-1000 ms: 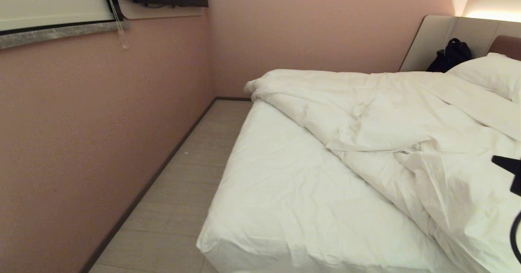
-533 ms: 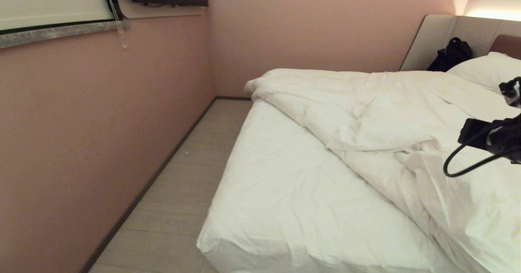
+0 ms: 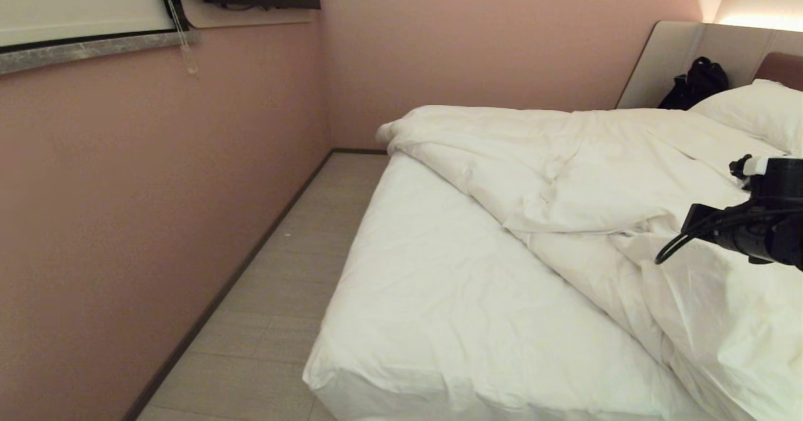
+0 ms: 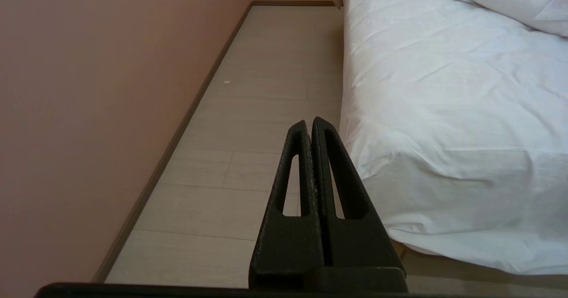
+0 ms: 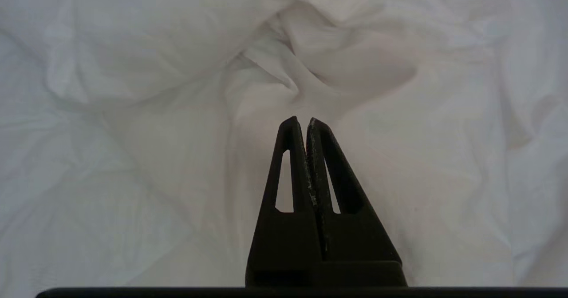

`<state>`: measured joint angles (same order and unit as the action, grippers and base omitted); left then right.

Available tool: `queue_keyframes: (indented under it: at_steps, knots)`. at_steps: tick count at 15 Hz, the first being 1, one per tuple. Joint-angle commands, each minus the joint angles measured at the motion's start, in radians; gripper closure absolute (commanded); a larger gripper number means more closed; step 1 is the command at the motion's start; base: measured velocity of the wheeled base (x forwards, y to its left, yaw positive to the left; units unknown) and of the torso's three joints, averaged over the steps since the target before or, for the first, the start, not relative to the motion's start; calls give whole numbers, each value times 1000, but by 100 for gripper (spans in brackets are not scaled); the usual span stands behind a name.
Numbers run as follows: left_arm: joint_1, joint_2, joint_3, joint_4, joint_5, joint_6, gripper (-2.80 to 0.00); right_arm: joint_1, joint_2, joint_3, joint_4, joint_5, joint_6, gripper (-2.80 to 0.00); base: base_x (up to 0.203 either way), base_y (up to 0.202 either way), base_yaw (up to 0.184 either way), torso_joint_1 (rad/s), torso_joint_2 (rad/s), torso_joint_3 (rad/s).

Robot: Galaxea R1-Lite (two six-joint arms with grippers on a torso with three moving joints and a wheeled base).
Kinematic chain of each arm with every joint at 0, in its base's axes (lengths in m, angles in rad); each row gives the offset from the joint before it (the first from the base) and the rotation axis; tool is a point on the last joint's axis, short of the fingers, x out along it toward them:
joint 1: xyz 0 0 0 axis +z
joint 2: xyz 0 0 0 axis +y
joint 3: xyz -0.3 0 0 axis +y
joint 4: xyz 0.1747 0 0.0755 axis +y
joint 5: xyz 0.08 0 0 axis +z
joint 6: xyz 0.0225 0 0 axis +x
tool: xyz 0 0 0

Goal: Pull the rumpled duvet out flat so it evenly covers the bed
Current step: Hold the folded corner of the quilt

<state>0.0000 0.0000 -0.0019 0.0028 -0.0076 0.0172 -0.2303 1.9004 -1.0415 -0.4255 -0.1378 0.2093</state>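
Note:
The bed (image 3: 439, 295) shows bare white sheet over its near left half. The white duvet (image 3: 596, 176) lies bunched in a diagonal heap across the far and right part, with folds and creases. My right arm (image 3: 753, 233) reaches in from the right edge above the duvet. In the right wrist view my right gripper (image 5: 304, 120) is shut with nothing in it, hanging just over a rumpled fold of the duvet (image 5: 337, 62). My left gripper (image 4: 309, 122) is shut and empty, low beside the bed's corner (image 4: 443, 164) over the floor.
A pillow (image 3: 759, 110) lies at the head end by the brown headboard (image 3: 781, 66). A black bag (image 3: 696, 82) sits against the beige panel. A strip of pale floor (image 3: 282, 283) runs between the bed and the pink wall (image 3: 125, 220).
My right arm has come in from the right edge and swung over the duvet, ending a little lower and further left than half a second ago. The duvet and left gripper are unmoved.

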Motion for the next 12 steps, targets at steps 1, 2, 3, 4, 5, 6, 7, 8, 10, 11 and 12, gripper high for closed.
queue_keyframes:
  at_steps: [1,2,3,4,5,6,7,8,10,11,12]
  knots:
    - [0,0,0,0,0,0,0,-7,59,-5,-5,35,1,0,0,0,0,0,0,0]
    - [0,0,0,0,0,0,0,-15,72,-14,-2,39,1,0,0,0,0,0,0,0]
    - [0,0,0,0,0,0,0,-21,75,-13,-1,41,1,0,0,0,0,0,0,0]
    - [0,0,-1,0,0,0,0,-32,66,-14,-1,43,1,0,0,0,0,0,0,0]
    - [0,0,0,1,0,0,0,-46,57,-18,2,46,1,-280,0,0,0,0,0,0]
    - [0,0,0,0,0,0,0,-51,39,-20,7,52,2,-280,0,0,0,0,0,0]
    - [0,0,0,0,0,0,0,-65,29,-30,22,56,4,-280,0,0,0,0,0,0]
    - [0,0,0,0,0,0,0,-77,26,-49,46,55,9,-280,0,0,0,0,0,0]
    - [0,0,0,0,0,0,0,-88,29,-72,92,57,21,-280,0,0,0,0,0,0]
    - [0,0,0,0,0,0,0,-92,34,-94,136,58,24,-280,0,0,0,0,0,0]
    - [0,0,0,0,0,0,0,-93,35,-106,193,65,33,-280,0,0,0,0,0,0]
